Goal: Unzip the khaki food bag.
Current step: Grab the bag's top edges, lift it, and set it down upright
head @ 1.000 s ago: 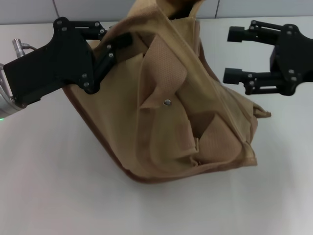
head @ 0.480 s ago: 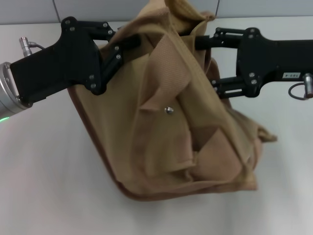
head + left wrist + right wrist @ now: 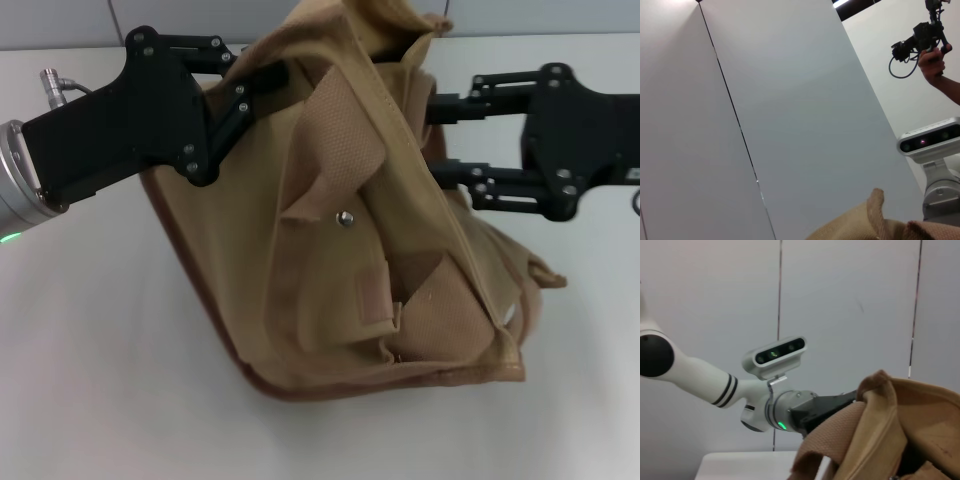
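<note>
Khaki food bag (image 3: 380, 200) stands slumped on the white worktop (image 3: 120, 380), between both arms. Left claw (image 3: 262, 82) is clamped on the bag's upper left edge. Right claw (image 3: 440, 140) meets its upper right side, fingers apart; whether it holds fabric cannot be told.

khaki food bag (image 3: 880, 435) close up, left arm (image 3: 715, 385) behind it

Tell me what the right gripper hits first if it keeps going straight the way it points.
The right gripper points left, straight into the khaki bag's upper side; it looks already at the fabric, though depth is unclear.
</note>
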